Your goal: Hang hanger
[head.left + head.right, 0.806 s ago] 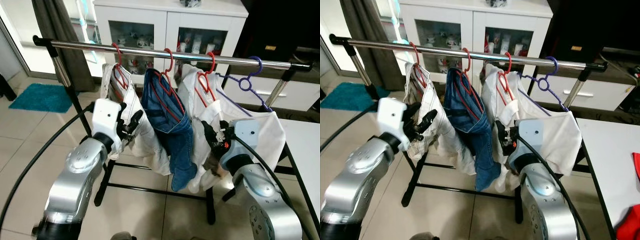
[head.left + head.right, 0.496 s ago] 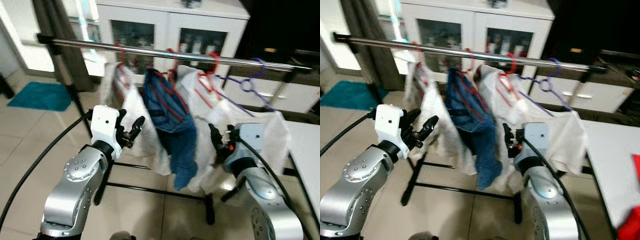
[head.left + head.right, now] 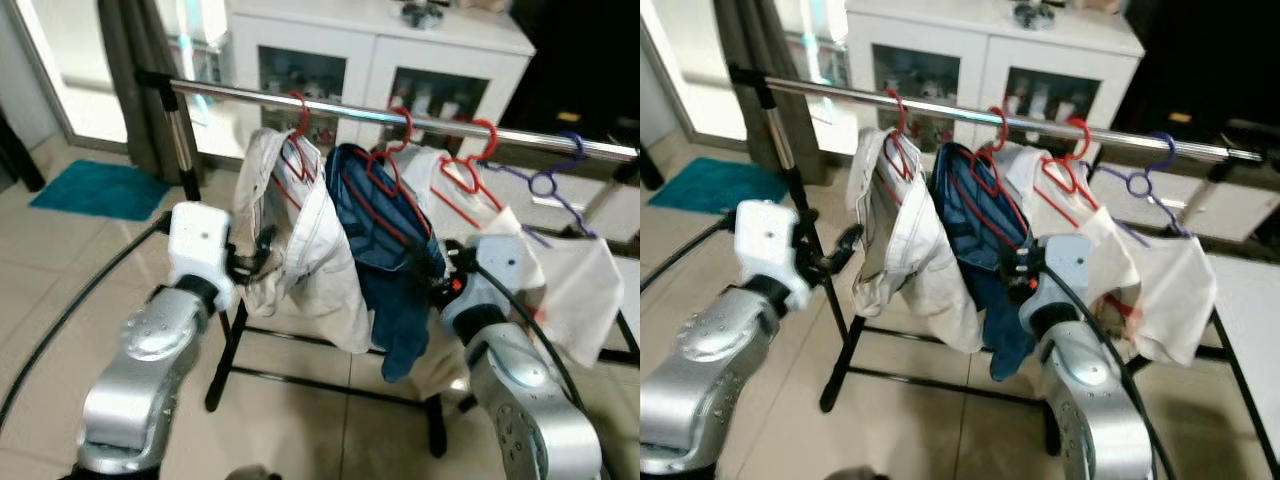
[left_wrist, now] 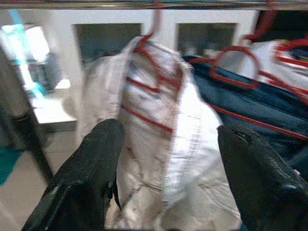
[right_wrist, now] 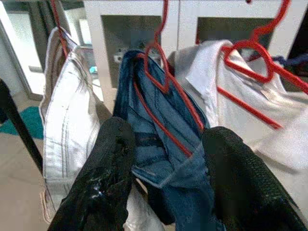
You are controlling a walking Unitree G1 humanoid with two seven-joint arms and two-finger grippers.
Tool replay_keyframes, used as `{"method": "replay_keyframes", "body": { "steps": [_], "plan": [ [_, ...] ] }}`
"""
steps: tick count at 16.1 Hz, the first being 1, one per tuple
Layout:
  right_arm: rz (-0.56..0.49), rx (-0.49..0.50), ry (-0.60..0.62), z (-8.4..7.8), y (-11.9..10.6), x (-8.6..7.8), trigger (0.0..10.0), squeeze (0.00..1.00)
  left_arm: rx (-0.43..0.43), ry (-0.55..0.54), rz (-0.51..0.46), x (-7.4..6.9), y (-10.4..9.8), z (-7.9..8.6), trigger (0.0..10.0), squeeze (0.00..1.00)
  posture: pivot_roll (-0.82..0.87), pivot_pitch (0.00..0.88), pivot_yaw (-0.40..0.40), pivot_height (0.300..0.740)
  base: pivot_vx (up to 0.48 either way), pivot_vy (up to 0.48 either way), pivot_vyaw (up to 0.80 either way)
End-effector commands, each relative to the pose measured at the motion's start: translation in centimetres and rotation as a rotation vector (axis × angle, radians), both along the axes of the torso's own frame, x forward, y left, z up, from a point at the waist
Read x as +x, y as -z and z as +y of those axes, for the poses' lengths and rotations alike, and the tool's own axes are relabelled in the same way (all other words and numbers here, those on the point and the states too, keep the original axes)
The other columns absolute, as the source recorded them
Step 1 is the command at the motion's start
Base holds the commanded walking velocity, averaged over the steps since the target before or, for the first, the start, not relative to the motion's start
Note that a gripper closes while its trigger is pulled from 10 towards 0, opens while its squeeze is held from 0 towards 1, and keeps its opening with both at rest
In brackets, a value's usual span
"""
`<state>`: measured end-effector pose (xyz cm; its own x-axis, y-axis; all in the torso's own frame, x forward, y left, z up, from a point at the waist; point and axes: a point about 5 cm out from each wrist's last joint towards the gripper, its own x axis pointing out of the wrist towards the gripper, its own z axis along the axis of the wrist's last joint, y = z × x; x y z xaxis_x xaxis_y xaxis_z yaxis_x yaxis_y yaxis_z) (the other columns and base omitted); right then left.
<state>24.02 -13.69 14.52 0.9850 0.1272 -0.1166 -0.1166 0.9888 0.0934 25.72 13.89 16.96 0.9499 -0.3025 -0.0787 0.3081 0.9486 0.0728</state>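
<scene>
A steel rail (image 3: 440, 125) carries several hangers. A red hanger (image 3: 297, 112) holds white trousers (image 3: 320, 260), a second red hanger (image 3: 398, 128) holds blue jeans (image 3: 385, 250), and a third red hanger (image 3: 478, 150) holds a white shirt (image 3: 1095, 230). A purple hanger (image 3: 550, 182) with a white cloth (image 3: 590, 290) hangs at the rail's right end. My left gripper (image 3: 255, 262) is open just left of the trousers, which face it in the left wrist view (image 4: 163, 125). My right gripper (image 3: 440, 285) is open at the jeans' right edge, with nothing between its fingers (image 5: 108, 178).
A white cabinet with glass doors (image 3: 350, 60) stands behind the rack. A dark curtain (image 3: 135, 110) and a teal rug (image 3: 95, 188) lie at the left. The rack's black base bars (image 3: 320, 385) cross the tiled floor. A white table edge (image 3: 1255, 300) is at the right.
The camera has swung left, so the rack sits further right in the picture. Both grippers stay open in front of the clothes, the left one now further left, at the white trousers' left edge.
</scene>
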Motion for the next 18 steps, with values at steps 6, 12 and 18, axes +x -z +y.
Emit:
{"method": "replay_keyframes", "body": {
  "steps": [6,12,18],
  "plan": [
    [0.021,0.009,-0.034,0.6,0.3,0.3,10.0,0.00,-0.019,0.017,-0.020,0.2,-0.6,-0.3,10.0,0.00,0.07,0.000,-0.016,0.740,0.149,0.000,0.45],
    [0.018,-0.013,-0.085,1.0,0.1,0.5,10.0,0.00,0.000,0.027,-0.015,-0.3,-0.3,0.0,10.0,0.00,0.08,0.000,-0.027,0.740,0.326,0.000,0.13],
    [-0.029,0.065,-0.044,1.1,-0.5,0.9,10.0,0.00,0.040,0.041,-0.007,-0.9,-0.2,0.3,10.0,0.00,0.11,0.000,-0.024,0.740,0.341,0.000,0.40]
  ]
}}
